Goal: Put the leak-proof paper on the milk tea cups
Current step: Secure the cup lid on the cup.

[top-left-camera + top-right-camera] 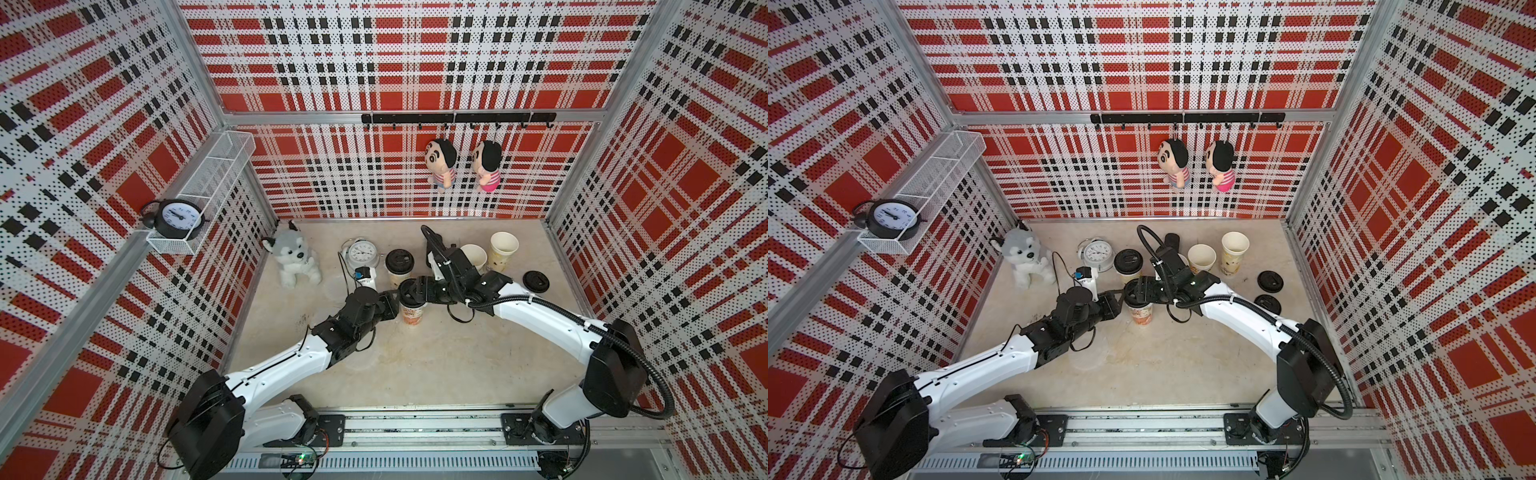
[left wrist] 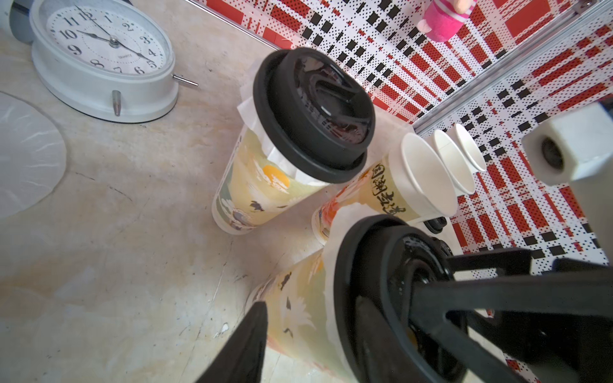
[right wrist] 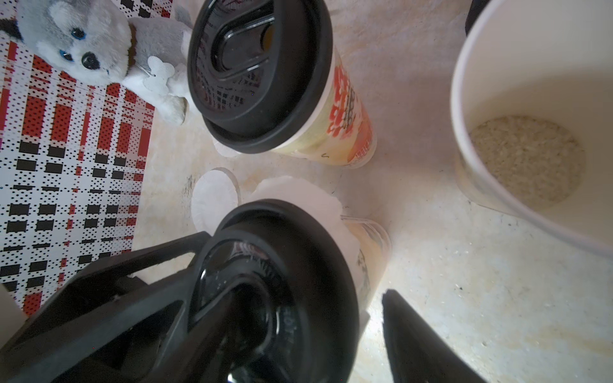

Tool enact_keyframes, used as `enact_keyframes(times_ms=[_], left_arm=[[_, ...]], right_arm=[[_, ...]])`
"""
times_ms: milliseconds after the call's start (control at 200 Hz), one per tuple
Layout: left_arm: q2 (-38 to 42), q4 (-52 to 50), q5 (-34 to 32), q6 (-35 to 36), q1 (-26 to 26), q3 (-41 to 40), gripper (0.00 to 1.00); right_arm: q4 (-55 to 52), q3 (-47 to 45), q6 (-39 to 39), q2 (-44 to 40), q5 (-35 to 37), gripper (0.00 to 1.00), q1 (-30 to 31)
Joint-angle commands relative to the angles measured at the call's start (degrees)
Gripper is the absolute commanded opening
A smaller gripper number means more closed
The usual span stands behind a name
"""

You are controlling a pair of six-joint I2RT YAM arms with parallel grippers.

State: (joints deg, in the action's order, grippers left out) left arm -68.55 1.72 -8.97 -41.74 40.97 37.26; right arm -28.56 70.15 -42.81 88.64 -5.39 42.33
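Note:
A milk tea cup stands mid-table with a black lid on it. Leak-proof paper sticks out white under that lid. My left gripper and right gripper meet at this cup from opposite sides, both open. Each has one finger over the lid and the other beside the cup wall. In the right wrist view a gap shows between the lower finger and the cup. Behind stands a second lidded cup with paper under its lid. A loose round sheet lies on the table.
Open cups stand at the back right; one holds pale grains. Two spare black lids lie at the right. A white alarm clock and a plush husky sit at the back left.

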Motion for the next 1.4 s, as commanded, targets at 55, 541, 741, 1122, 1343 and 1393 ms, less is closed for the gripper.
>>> enact_keyframes(times_ms=[55,541,741,1122,1343,1393], left_arm=[[-4.49,-21.99,-0.11,5.78,0.96,5.0,0.5],[-6.25,-28.72,-1.14,12.82,-1.49,23.74,0.56],[-5.15,-29.35,0.03,13.82,-3.02,25.97,0.57],[-4.59,-29.48,2.23,14.36,-4.58,26.67,0.57],[-4.12,-29.48,3.39,14.45,-4.61,27.2,0.58],[-4.04,-29.48,3.68,14.49,-4.67,27.33,0.58]], right_arm=[[-9.87,-4.39,0.39,2.11,2.96,0.71,0.55],[-9.37,-2.3,0.4,1.89,3.27,0.71,0.51],[-10.42,1.94,1.32,1.53,4.71,0.71,0.56],[-12.49,10.64,3.95,1.2,6.4,0.73,0.44],[-12.29,9.55,3.87,-2.51,6.79,0.73,-0.81],[-12.31,8.77,3.8,-3.15,6.82,0.73,-1.22]])
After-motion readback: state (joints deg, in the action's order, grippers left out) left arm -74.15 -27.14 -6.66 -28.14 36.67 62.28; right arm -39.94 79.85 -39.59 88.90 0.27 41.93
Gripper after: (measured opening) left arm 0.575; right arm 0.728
